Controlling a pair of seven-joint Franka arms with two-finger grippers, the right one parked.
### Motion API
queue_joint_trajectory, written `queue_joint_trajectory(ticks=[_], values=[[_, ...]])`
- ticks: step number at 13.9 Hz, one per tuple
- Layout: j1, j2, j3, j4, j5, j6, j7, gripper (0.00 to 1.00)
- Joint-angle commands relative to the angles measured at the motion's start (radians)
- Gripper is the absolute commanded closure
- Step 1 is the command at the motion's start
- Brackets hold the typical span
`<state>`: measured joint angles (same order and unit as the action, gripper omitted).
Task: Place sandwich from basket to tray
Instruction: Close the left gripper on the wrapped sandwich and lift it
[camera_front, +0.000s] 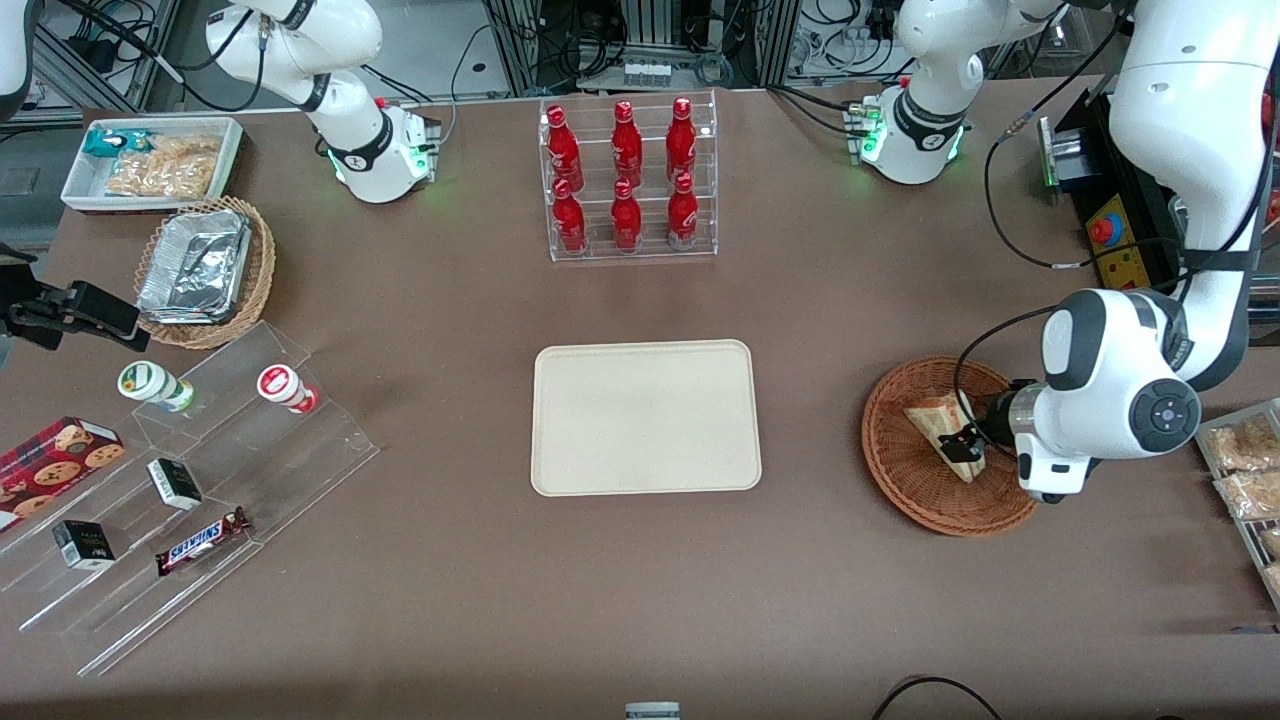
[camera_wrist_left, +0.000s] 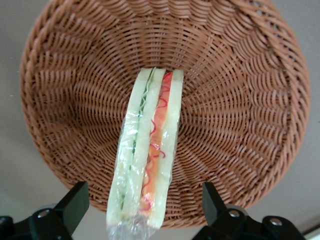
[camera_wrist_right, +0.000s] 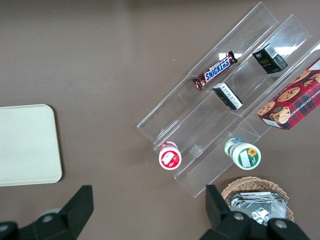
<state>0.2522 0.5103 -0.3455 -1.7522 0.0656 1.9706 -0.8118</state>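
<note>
The sandwich (camera_front: 932, 418), a plastic-wrapped wedge of pale bread with orange and green filling, stands on edge in the round reddish-brown wicker basket (camera_front: 900, 480) toward the working arm's end of the table. My left gripper (camera_front: 966, 446) hangs low over the basket at the sandwich's wide end. In the left wrist view the gripper (camera_wrist_left: 144, 204) is open, and its black fingers (camera_wrist_left: 75, 202) straddle the sandwich (camera_wrist_left: 148, 145) with a gap on each side, touching nothing. The basket (camera_wrist_left: 70, 100) fills that view. The cream tray (camera_front: 645, 415) lies bare at mid-table, and its corner shows in the right wrist view (camera_wrist_right: 27, 145).
A clear rack of red bottles (camera_front: 628, 180) stands farther from the front camera than the tray. Acrylic steps with snacks (camera_front: 190, 480), a tan basket of foil containers (camera_front: 205, 270) and a white bin (camera_front: 150, 160) lie toward the parked arm's end. Snack packets (camera_front: 1245, 465) sit beside the working arm.
</note>
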Motion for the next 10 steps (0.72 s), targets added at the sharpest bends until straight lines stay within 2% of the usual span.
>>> queue_joint_trajectory(ticks=[1, 4, 5, 8, 9, 10], values=[[0.012, 0.022, -0.012, -0.001, 0.007, 0.016, -0.023, 0.00], [0.012, 0.050, -0.012, -0.001, 0.007, 0.027, -0.024, 0.00], [0.012, 0.051, -0.012, -0.004, 0.007, 0.037, -0.029, 0.09], [0.010, 0.053, -0.012, -0.012, 0.007, 0.054, -0.059, 0.60], [0.010, 0.051, -0.012, -0.012, 0.007, 0.054, -0.059, 0.72], [0.010, 0.050, -0.013, -0.010, 0.007, 0.054, -0.059, 0.78]])
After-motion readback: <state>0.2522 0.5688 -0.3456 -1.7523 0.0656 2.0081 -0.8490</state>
